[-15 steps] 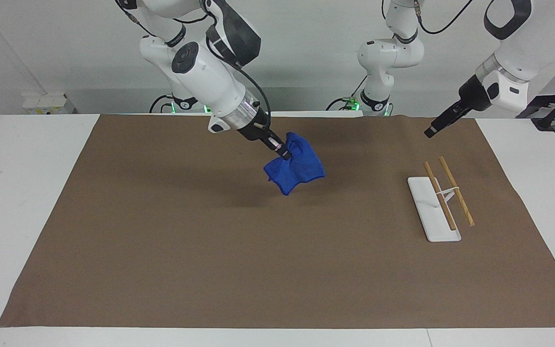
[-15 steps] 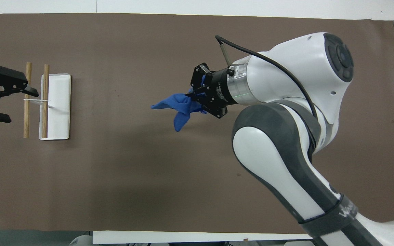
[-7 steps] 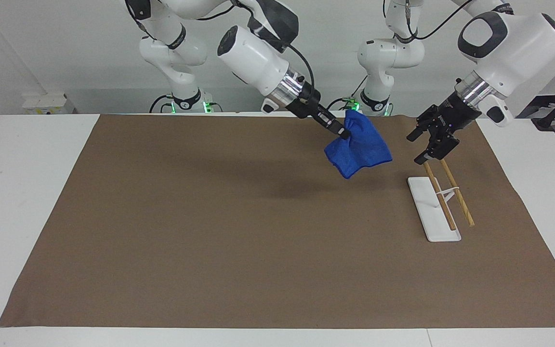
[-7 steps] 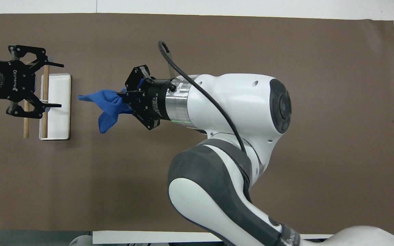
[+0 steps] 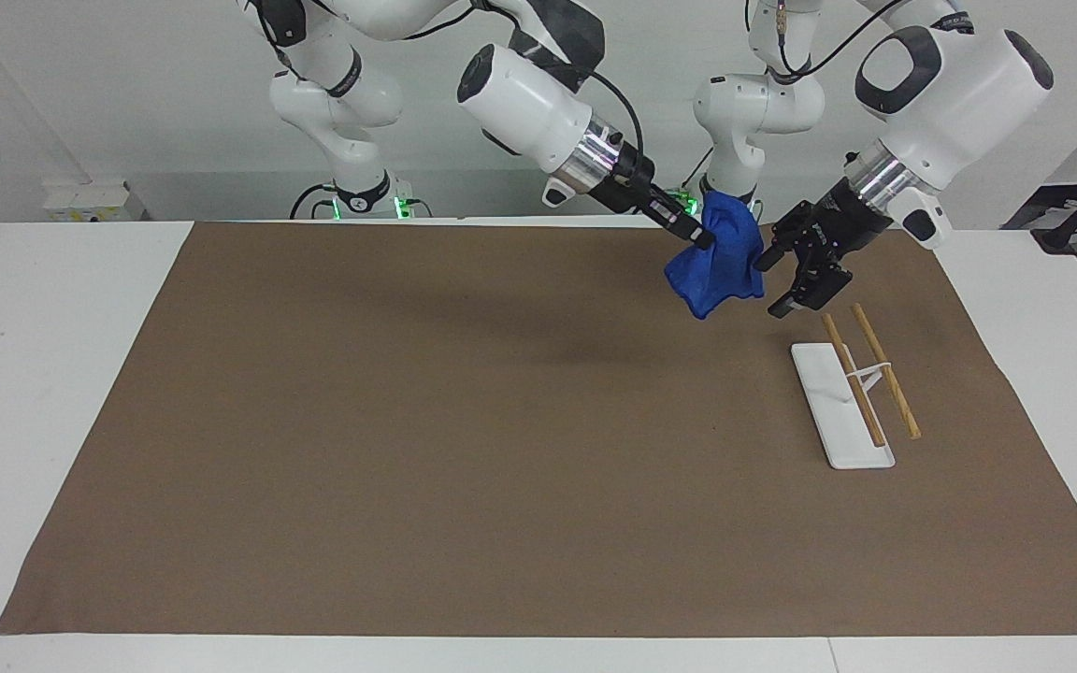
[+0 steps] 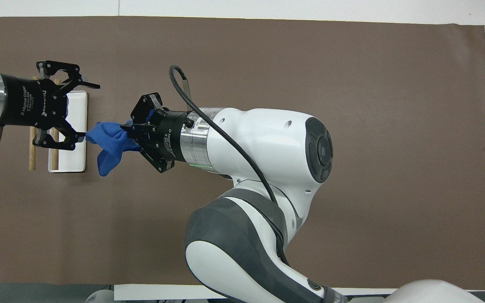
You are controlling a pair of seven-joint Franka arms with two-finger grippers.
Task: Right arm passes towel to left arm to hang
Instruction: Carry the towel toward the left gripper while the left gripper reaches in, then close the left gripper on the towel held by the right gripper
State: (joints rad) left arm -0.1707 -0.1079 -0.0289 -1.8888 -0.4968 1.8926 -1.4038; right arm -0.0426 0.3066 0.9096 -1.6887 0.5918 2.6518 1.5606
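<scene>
My right gripper [image 5: 699,239] is shut on the blue towel [image 5: 722,266] and holds it in the air over the brown mat, beside the rack, toward the left arm's end of the table. The towel hangs bunched below the fingers; it also shows in the overhead view [image 6: 108,143], held by the right gripper [image 6: 127,133]. My left gripper [image 5: 774,283] is open, its jaws spread wide, right beside the towel. In the overhead view the left gripper [image 6: 87,110] is over the rack, and the towel's end reaches one fingertip [image 6: 81,134]. I cannot tell whether they touch.
A white rack base [image 5: 836,411] with two wooden rods [image 5: 886,370] on a thin stand sits on the brown mat [image 5: 408,421] at the left arm's end; it shows in the overhead view [image 6: 75,147] too. White table borders the mat.
My right gripper has carried the towel higher and toward the left arm's end. My left gripper has swung in over the rack to meet it, open, now beside the towel.
</scene>
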